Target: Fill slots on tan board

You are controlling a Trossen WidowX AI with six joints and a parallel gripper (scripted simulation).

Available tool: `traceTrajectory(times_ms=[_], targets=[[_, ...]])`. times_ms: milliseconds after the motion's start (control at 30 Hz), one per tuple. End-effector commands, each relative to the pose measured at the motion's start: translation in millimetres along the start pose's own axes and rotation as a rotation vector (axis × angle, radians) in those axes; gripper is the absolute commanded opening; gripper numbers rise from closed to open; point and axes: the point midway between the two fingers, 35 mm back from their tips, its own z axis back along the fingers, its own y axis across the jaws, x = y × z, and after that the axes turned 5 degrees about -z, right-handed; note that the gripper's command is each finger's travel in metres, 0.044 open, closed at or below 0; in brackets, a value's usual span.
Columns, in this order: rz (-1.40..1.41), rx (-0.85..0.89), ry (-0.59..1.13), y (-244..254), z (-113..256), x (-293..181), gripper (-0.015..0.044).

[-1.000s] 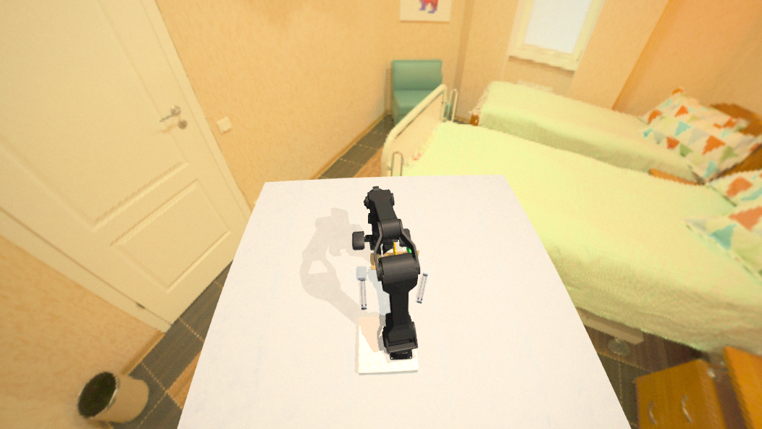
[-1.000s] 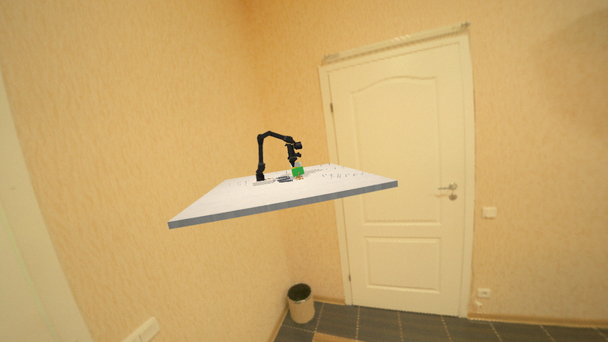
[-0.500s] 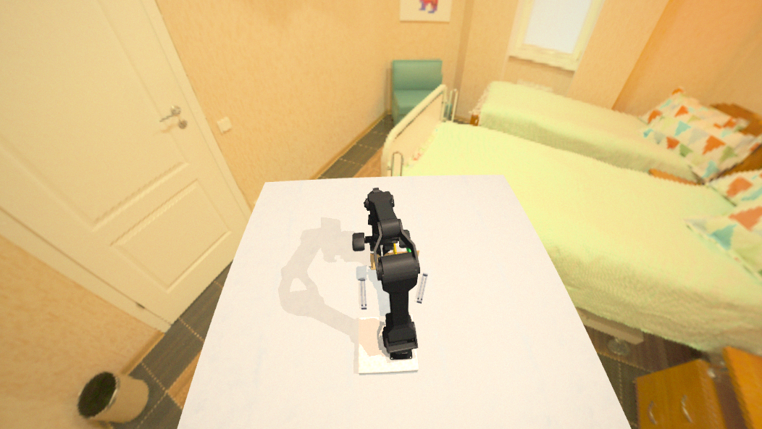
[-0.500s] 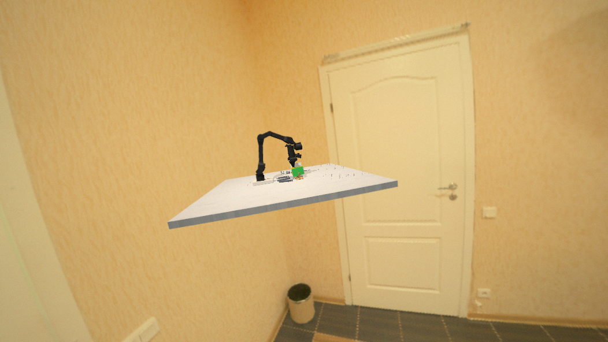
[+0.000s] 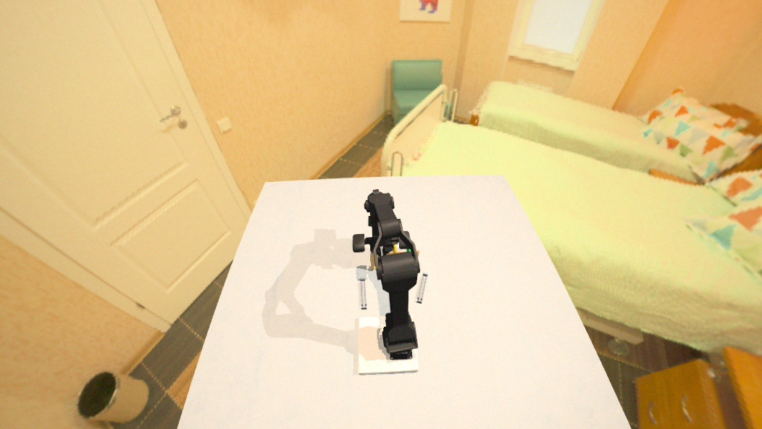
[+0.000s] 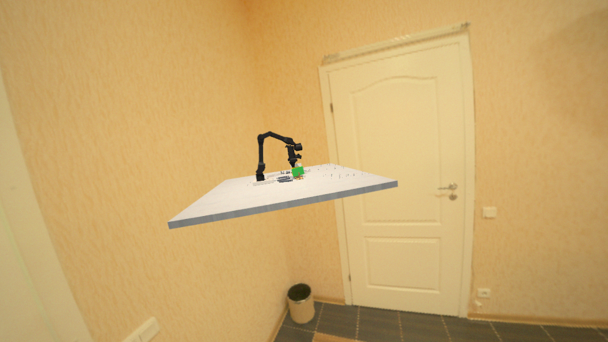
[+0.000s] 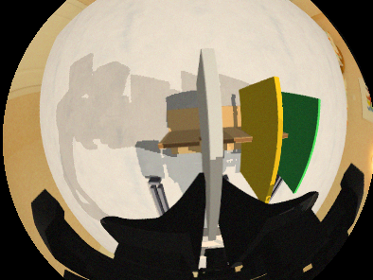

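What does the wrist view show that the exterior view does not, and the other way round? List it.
Only the wrist view: the gray board pinched between the gripper's fingers, and the yellow board's broad face, between the gray and green boards.

Only the exterior view: the whole arm from base to gripper, the door's full front, and the bin on the floor.

Both: the gripper, the green board standing upright, and the white table top.
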Motion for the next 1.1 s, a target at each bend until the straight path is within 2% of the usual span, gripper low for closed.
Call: traceTrajectory(times_ms=[0, 1067], targets=[[0.001, 0.003, 0.007, 0.2, -3.9, -1.9, 0.0000], [0.003, 0.003, 0.007, 0.1, -13.0, -2.5, 0.0000]])
